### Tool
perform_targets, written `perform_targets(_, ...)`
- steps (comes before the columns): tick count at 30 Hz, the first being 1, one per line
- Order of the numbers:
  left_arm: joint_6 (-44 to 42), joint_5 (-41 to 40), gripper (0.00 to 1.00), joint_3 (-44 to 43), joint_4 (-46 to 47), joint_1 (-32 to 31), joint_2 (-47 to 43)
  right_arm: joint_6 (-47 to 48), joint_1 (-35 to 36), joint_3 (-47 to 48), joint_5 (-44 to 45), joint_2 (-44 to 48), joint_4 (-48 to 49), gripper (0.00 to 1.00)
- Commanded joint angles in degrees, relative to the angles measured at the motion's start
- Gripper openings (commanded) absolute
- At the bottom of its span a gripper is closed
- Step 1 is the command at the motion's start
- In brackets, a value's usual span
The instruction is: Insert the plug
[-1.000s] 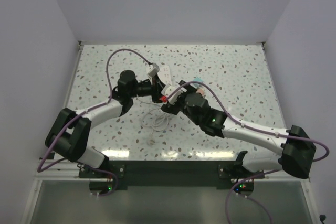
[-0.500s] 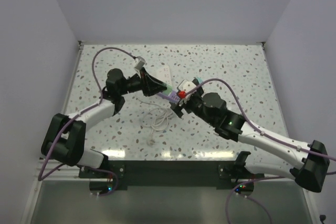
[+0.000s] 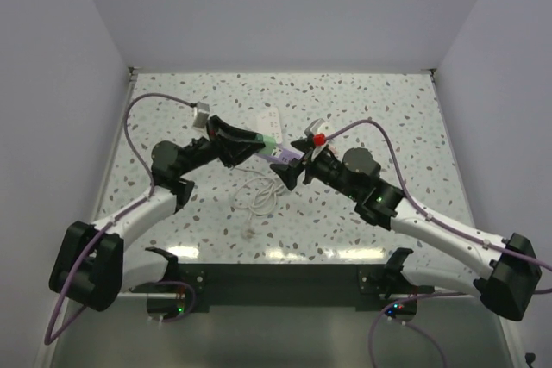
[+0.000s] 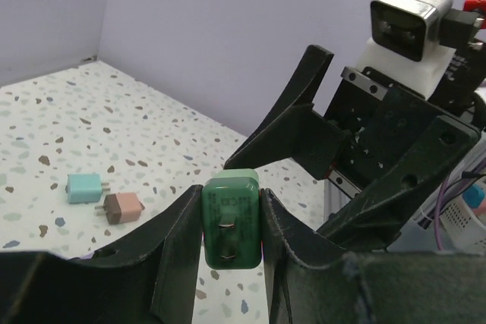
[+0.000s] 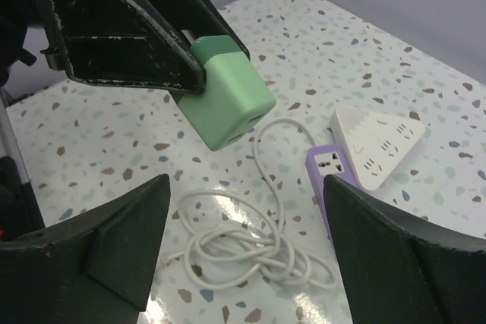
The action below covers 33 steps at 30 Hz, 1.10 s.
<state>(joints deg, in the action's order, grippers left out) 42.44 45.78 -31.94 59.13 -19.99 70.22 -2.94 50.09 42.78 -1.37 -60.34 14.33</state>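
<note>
Left claw [image 4: 230, 210] first: clamped on the green plug [image 5: 228, 96], one finger on each side face, holding it up off the bench [image 3: 388, 109] and out toward the other arm. Two metal prongs on the face turned back to the left wrist, so seemingly pointing away from any socket. Right claw [image 5: 244, 182] spread wide, gripping nothing, facing the plug from close by with a gap between.

Below and just beyond the plug, lying flat: a purple socket block [image 5: 330, 168] with its holes up, touching or nearly touching a white triangular power strip [image 5: 377, 138]; cannot tell which. Nearer the right claw, a loose coil of white cord [image 5: 250, 252], running up toward the purple block. Well apart on the bench, seen from the left wrist, a small blue plug [image 4: 85, 187] and a brown plug [image 4: 124, 206] side by side.

Looks like a mid-air handover or a re-grip rather than the insertion itself; nothing plugged in yet. Next move, by this reading: bring the open claw around the free green end, close on it squarely, release on the left, then turn the prongs down and line them up with the purple block's holes before pressing. Risk of a skewed grip, leaving prongs off the slots.
</note>
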Motion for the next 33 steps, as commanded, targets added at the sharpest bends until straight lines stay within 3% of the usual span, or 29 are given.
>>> perform_targets(1, 2.92, -2.8, 0.0, 1.44, 6.96, 0.12, -3.59, -4.26, -1.3, -1.73, -7.06, 1.54, 9.47, 0.84)
perform_targets(10, 8.01, -0.78, 0.0, 3.29, 14.95, 0.12, -2.81, -9.1, -4.29, -6.31, -15.24, 3.74, 21.34, 0.79)
perform_targets(24, 15.66, 5.55, 0.0, 4.87, 32.0, 0.04, -0.08, -20.0, -8.86, -2.97, -28.16, -7.6, 35.5, 0.72)
perform_targets(33, 16.89, 5.99, 0.0, 5.66, 36.65, 0.04, 0.54, -26.59, -8.87, -2.8, -33.43, -12.34, 46.14, 0.59)
